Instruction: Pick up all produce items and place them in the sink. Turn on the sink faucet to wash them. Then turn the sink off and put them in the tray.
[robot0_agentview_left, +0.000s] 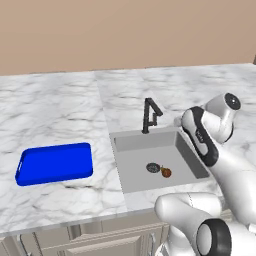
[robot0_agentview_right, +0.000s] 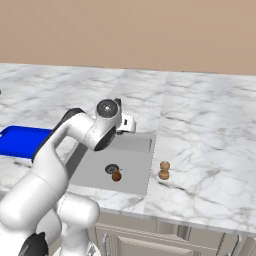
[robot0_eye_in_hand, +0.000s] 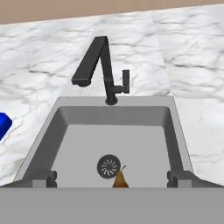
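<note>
While one stemmed produce item (robot0_agentview_left: 166, 172) lies in the sink (robot0_agentview_left: 131, 170), a wooden shaker (robot0_agentview_right: 164, 170) sits on the counter (robot0_agentview_right: 210, 150); fingers spread empty

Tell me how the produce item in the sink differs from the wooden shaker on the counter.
The orange-brown stemmed item lies on the sink floor beside the drain; the tan item stands on the counter right of the basin. The first is darker and rounder; the second is paler and taller. Both are tiny.
</note>
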